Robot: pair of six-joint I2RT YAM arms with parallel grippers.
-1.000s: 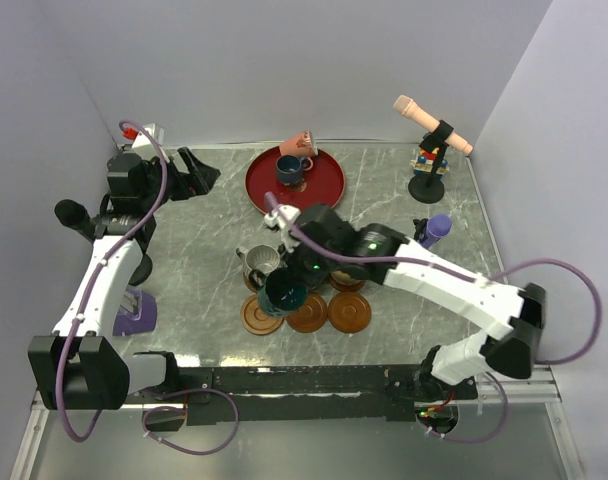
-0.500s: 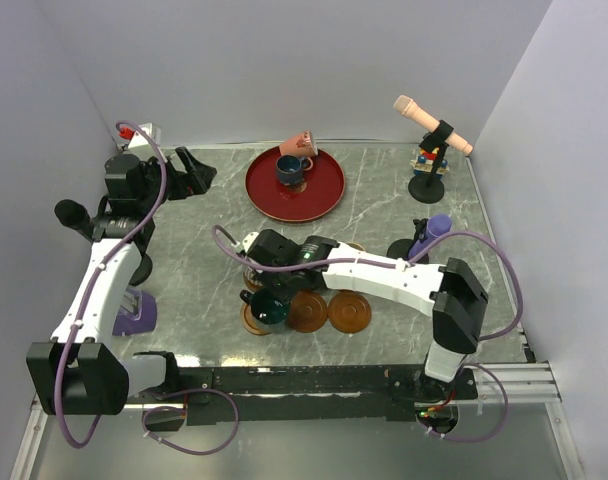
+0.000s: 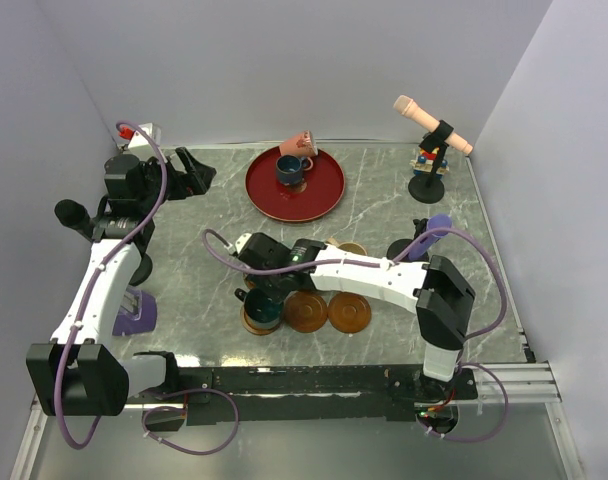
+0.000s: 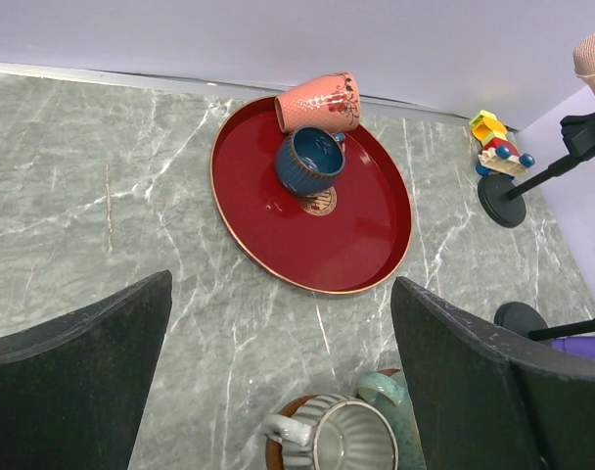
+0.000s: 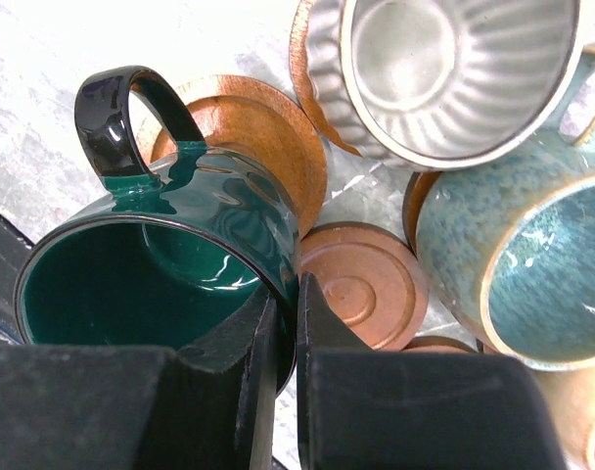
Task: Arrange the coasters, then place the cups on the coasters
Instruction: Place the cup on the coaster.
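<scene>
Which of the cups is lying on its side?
The pink cup at the far rim of the red plate; the blue cup beside it and the others in view stand upright.

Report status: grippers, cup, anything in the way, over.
Right gripper shut on rim of green cup; left gripper open, empty. Green cup over a coaster, touchdown unclear. Grey cup and teal cup crowd close beside it.

Robot lab test cell, not a home. Left arm and right arm bolted to a black rail at 6 o'clock. Plain pale walls on 3 sides, marble-look table, loose purple cable, toy microphone prop at 2 o'clock.
</scene>
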